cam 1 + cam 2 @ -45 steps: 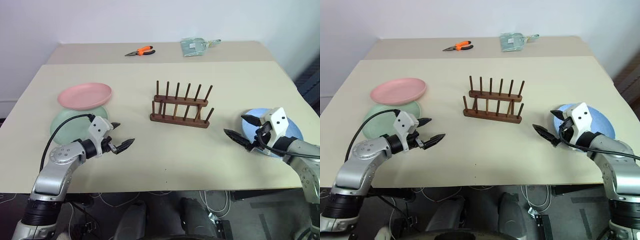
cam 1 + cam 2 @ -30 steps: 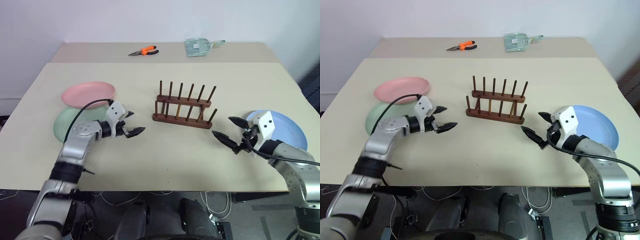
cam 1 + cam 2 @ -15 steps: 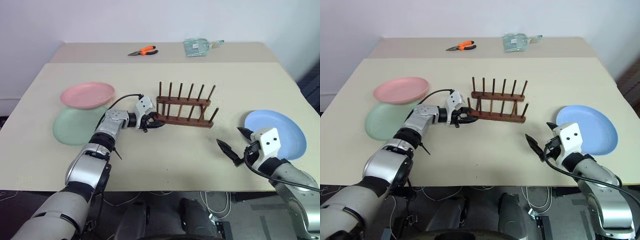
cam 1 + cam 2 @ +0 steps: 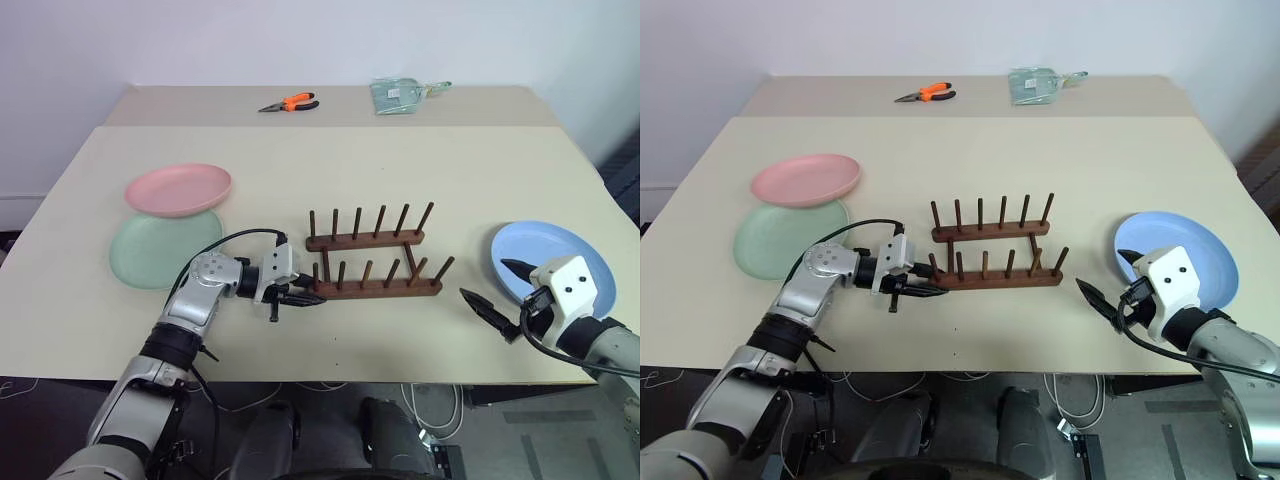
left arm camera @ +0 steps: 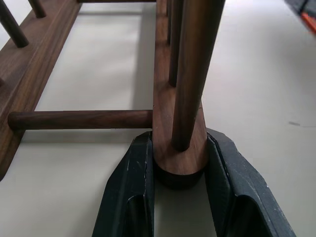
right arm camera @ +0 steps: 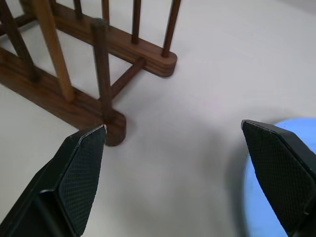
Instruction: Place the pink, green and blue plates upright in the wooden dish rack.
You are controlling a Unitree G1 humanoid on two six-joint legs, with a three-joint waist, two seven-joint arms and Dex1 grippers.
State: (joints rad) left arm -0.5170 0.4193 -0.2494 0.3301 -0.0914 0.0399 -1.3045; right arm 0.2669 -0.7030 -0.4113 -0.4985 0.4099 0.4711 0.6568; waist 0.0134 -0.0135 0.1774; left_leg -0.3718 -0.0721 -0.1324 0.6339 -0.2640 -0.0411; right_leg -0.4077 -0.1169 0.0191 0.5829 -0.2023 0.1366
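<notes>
No plates racked yet. Left gripper (image 5: 178, 190) is clamped on the near bar end of the rack (image 4: 372, 260) mid-table. Right gripper (image 4: 1108, 289) hangs wide open, empty. Pink plate (image 4: 178, 189) and green plate (image 4: 160, 250) lie by the left edge, blue plate (image 4: 545, 258) by the right.

rack (image 4: 372, 262) mid-table, two plates (image 4: 166, 220) left (overlapping), one plate (image 4: 551, 258) right

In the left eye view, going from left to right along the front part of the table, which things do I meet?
Green plate → left gripper → rack → right gripper → blue plate.
</notes>
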